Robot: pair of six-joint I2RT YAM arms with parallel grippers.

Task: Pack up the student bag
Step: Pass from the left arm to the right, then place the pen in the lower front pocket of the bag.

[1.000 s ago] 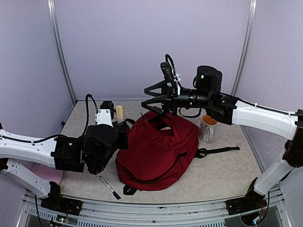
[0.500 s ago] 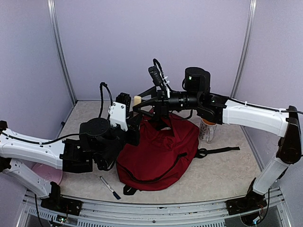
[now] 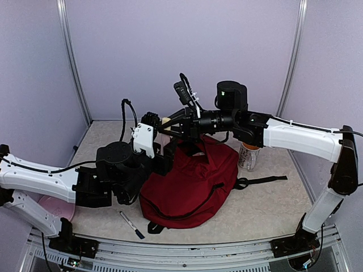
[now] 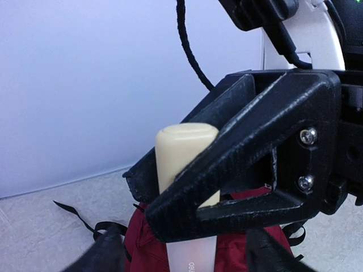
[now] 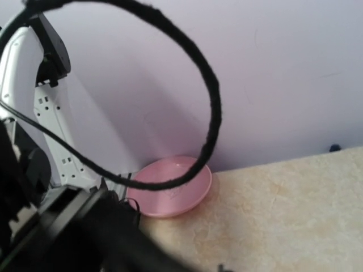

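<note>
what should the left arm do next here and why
Probably pull the left arm down and back, clear of the cream stick: the right fingers clamp it from both sides, the left fingers stand apart around its base, and the student bag waits below.

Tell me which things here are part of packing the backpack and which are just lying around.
Part of the job:
- student bag
- cream stick, clamped in the right end effector
- probably the pen lying in front of the bag

Just lying about, as far as I can judge:
- mug, to the right of the bag
- pink bowl, far left
</note>
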